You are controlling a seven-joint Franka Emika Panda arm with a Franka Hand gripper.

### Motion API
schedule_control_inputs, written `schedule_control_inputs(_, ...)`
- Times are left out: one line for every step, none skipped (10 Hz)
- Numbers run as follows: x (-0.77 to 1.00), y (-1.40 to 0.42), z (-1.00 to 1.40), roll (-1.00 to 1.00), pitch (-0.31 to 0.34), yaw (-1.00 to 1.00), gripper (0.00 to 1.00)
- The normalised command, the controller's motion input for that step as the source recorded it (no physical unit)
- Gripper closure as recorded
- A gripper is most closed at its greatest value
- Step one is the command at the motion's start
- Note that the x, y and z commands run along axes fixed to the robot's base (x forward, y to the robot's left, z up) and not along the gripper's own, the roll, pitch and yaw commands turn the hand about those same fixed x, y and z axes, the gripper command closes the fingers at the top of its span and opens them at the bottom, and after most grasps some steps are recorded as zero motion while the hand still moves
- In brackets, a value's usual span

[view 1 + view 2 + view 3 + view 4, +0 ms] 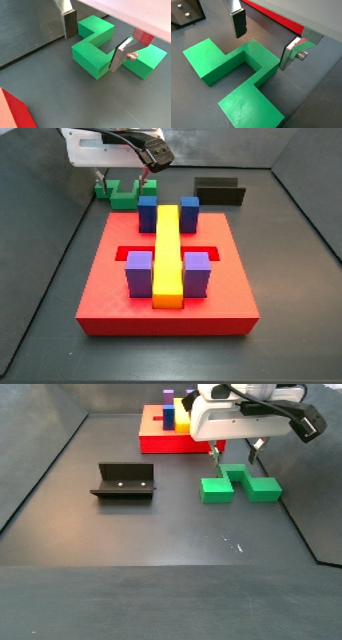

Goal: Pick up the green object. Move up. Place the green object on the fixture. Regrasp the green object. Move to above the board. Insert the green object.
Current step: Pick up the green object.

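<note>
Gripper: the two-finger gripper (237, 452) hangs low over the dark floor, its flat silver fingers (69, 24) apart and holding nothing.
Green object: the small bright green plastic block with a stepped, notched outline (241, 486) lies flat on the floor, at about 3 o'clock of the fixture in that side view and well apart from it.
Key relation: in both wrist views the fingers straddle the block's middle bar (251, 52), one plate on each side, and neither clearly touches it. The long axis runs across the gap between the plates, so closing should clamp the narrow waist.
Fixture: the small black box-like bracket with a raised back wall (123, 482) stands empty.
Board: the large flat red slab (94, 288) carries a long yellow bar (167, 253) and blue and purple blocks; it lies at about 10 to 11 o'clock of the block in a side view (167, 442).
Stage: judged as just before the first grasp.
Hard to see: fingertip height above the floor is unclear, and the gripper body hides part of the block in a side view (123, 194).
</note>
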Motion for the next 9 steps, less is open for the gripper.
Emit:
schedule_control_inputs(0.01, 0.04, -0.21, 0.13, 0.000, 0.04, 0.00)
schedule_control_inputs(0.00, 0.03, -0.26, 0.13, 0.000, 0.04, 0.00)
schedule_control_inputs(0.00, 0.05, -0.28, 0.15, 0.000, 0.04, 0.00)
schedule_control_inputs(0.00, 0.07, -0.25, 0.16, 0.000, 0.02, 0.00)
schedule_control_inputs(0.00, 0.05, -0.25, 0.17, 0.000, 0.00, 0.00)
schedule_control_inputs(0.01, 0.00, -0.23, 0.17, 0.000, 0.00, 0.00)
schedule_control_inputs(0.06, -0.05, -0.12, 0.13, 0.000, 0.00, 0.00)
schedule_control_inputs(0.17, -0.03, -0.13, 0.13, 0.016, 0.00, 0.00)
schedule_control_inputs(0.11, 0.00, -0.16, 0.14, 0.013, 0.00, 0.00)
